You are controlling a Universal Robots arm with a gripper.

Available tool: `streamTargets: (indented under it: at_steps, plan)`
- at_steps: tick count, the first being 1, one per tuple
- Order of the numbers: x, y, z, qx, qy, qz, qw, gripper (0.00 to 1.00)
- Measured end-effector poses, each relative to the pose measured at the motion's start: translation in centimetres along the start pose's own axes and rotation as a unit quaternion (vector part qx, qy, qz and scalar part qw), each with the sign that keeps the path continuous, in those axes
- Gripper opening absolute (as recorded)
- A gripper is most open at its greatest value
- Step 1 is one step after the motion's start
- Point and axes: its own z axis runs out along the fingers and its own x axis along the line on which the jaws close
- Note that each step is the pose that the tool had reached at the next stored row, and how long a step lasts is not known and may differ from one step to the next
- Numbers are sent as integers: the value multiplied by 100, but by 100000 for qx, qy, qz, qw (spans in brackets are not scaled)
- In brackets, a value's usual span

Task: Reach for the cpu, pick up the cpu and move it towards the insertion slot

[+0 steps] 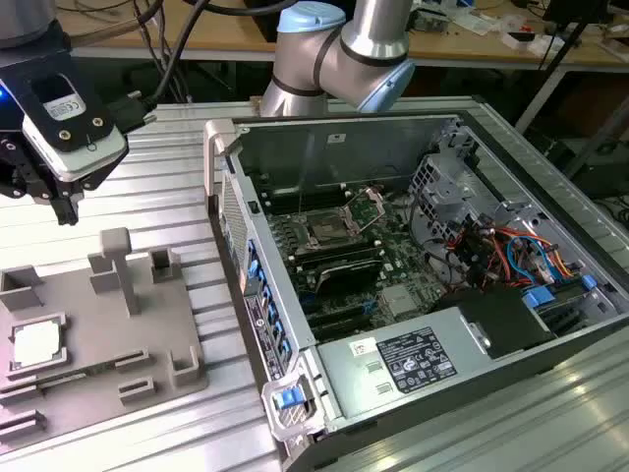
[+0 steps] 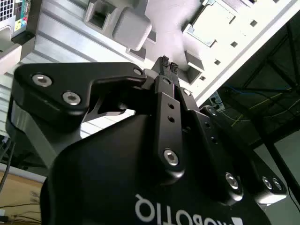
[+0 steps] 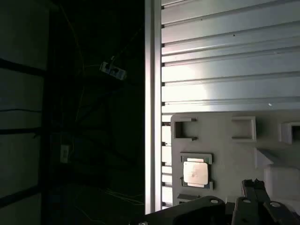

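The cpu (image 1: 37, 342) is a small silvery square lying flat in a framed seat on the grey fixture tray (image 1: 108, 329), at the exterior view's left. My gripper (image 1: 67, 209) hangs well above the tray's far end, shut, with nothing between its fingers. In the first wrist view the cpu (image 3: 196, 172) lies in its seat a little way from the fingertips (image 3: 253, 183). In the second wrist view the two fingertips (image 2: 168, 63) meet over the tray (image 2: 164, 18). The insertion slot (image 1: 324, 231) is a metal-framed socket with its bracket raised, on the green motherboard (image 1: 398, 246).
An open computer case (image 1: 393, 128) lies on the ribbed metal table (image 1: 147, 187), at the exterior view's right of the tray. Upright grey posts (image 1: 118, 265) stand on the tray between gripper and case. The table's edge (image 3: 152, 93) runs close beside the cpu.
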Motion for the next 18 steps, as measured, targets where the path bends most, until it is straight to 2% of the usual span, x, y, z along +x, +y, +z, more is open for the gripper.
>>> streamTargets:
  at_steps: [8, 18]
  plan:
    - [2, 0, 0, 2, 0, -3, 100000, 11]
    - [59, 1, 0, 1, 0, -5, 100000, 11]
